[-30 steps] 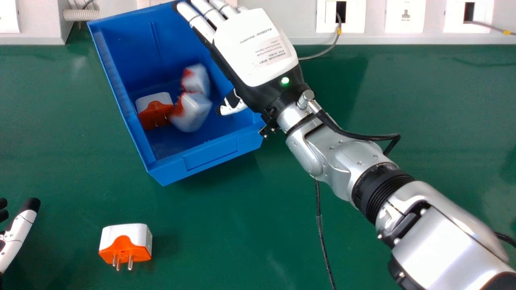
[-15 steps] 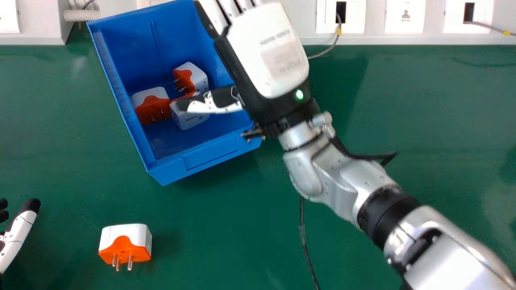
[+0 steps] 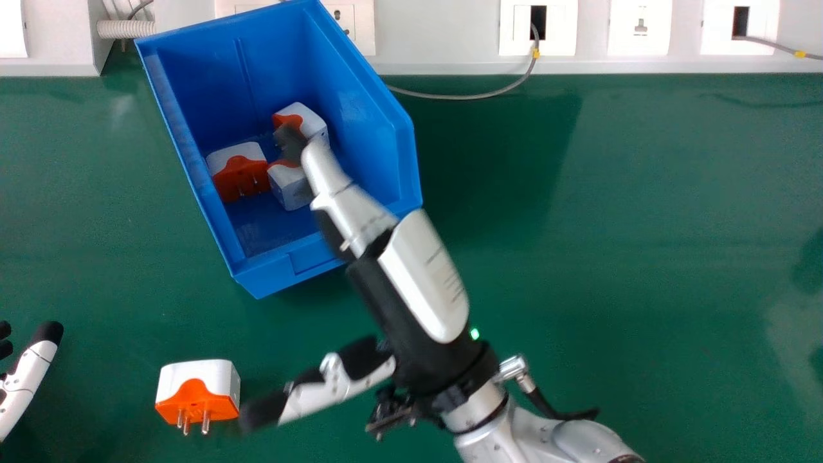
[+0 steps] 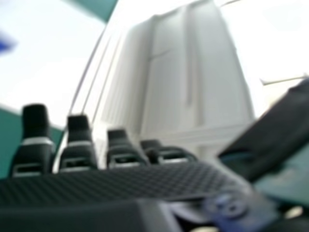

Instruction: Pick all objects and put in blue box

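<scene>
Now that my right hand (image 3: 425, 283) has drawn back across the blue box (image 3: 267, 275), its fingers extended and empty, it should next collect the remaining adapter (image 3: 196, 388) from the green table (image 3: 611, 270).

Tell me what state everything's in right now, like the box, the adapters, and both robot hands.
Blue box: upright, open-topped, holding three plug adapters.
Three adapters: inside the box.
Fourth adapter: on the table, prongs showing, outside the box.
Right hand: open, nothing held.
Left hand: at the view's left edge.
</scene>
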Controlling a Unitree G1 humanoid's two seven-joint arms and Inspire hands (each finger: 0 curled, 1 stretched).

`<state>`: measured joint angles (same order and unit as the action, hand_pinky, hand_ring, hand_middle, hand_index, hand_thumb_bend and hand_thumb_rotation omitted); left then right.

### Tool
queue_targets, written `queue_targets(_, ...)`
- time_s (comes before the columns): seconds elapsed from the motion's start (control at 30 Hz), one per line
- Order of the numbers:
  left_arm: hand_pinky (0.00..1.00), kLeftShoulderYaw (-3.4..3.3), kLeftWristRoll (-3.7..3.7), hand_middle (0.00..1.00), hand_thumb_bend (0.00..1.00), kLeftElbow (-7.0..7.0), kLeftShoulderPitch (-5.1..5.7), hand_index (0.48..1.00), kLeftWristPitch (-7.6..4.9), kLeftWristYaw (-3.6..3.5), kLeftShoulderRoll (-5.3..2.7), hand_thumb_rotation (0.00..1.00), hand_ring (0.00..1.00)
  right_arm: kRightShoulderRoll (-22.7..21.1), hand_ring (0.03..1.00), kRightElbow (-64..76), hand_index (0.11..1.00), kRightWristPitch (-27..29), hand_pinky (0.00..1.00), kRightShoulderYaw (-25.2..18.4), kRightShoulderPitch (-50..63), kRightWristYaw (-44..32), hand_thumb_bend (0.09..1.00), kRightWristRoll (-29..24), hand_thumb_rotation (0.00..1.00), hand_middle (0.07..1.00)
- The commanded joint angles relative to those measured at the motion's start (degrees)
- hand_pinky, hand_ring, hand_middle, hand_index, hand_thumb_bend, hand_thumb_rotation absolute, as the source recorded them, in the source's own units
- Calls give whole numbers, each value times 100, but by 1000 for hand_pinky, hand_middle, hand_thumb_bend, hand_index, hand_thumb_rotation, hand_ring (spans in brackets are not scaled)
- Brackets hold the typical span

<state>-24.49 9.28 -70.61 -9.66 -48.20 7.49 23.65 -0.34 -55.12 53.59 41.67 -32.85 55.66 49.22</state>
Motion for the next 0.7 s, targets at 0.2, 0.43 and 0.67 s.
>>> queue_targets(0.2, 665, 100, -121, 721, 848, -203, 287, 741, 248, -23, -146, 342, 726, -35, 808, -86, 985, 193, 660, 252, -146, -656, 1000, 322, 559, 912)
queue_targets(0.43, 658, 111, -97, 715, 848, -190, 284, 733, 237, 10, -159, 335, 717, -89, 800, -71, 964, 37, 659, 99, -247, -1097, 1000, 216, 554, 928)
queue_targets(0.67, 653, 117, -102, 715, 844, -200, 296, 733, 243, -3, -136, 335, 714, 28, 848, -247, 957, -139, 719, 47, -654, -1209, 1000, 274, 526, 936)
